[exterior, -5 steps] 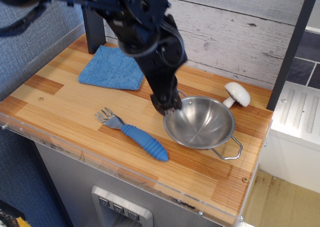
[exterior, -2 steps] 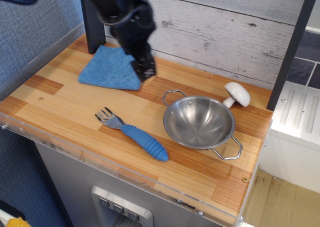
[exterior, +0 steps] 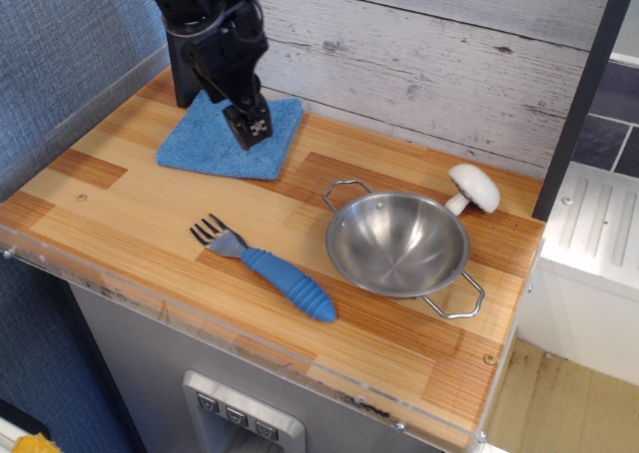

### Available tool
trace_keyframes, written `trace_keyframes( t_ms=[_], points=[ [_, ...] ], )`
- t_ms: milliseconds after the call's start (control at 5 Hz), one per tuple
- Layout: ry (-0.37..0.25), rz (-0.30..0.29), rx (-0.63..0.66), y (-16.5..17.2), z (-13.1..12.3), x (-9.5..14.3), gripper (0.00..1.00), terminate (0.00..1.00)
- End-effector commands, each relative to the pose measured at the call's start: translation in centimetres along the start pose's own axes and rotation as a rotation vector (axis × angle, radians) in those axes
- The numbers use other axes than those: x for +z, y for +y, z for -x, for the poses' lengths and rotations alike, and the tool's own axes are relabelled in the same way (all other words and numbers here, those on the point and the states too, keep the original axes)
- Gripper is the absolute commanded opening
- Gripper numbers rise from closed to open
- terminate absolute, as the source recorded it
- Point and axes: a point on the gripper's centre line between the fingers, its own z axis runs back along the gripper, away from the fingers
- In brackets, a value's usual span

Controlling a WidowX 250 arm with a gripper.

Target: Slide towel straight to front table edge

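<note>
The towel [exterior: 212,142], a folded blue terry square, lies flat at the back left of the striped wooden tabletop. My gripper [exterior: 252,134] hangs over the towel's right half, its black fingertips at or above the cloth; I cannot tell which. The jaws are wide open; they do not pinch the cloth. The front table edge [exterior: 215,323], trimmed with clear plastic over a grey panel, runs along the near side, well away from the towel.
A blue-handled fork [exterior: 270,268] lies between the towel and the front edge. A steel bowl [exterior: 397,243] with wire handles sits right of centre, a white mushroom [exterior: 473,188] behind it. A black post [exterior: 186,74] stands behind the towel, against the plank wall.
My arm has swung left and back, from the bowl's rim to over the towel. The towel, fork and bowl have not moved.
</note>
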Motion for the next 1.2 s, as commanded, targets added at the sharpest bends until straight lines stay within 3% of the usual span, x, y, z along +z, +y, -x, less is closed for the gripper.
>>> trace_keyframes(
  t_ms=[0, 400, 1000],
  points=[
    [0.011, -0.028, 0.022, 4.1, -1.0, -1.5, 1.00, 0.00],
    [0.067, 0.022, -0.010, 3.3, -2.0, -3.5, 1.00, 0.00],
    [0.160, 0.113, -0.042, 1.7, -1.1, -5.0, 1.00, 0.00]
  ],
)
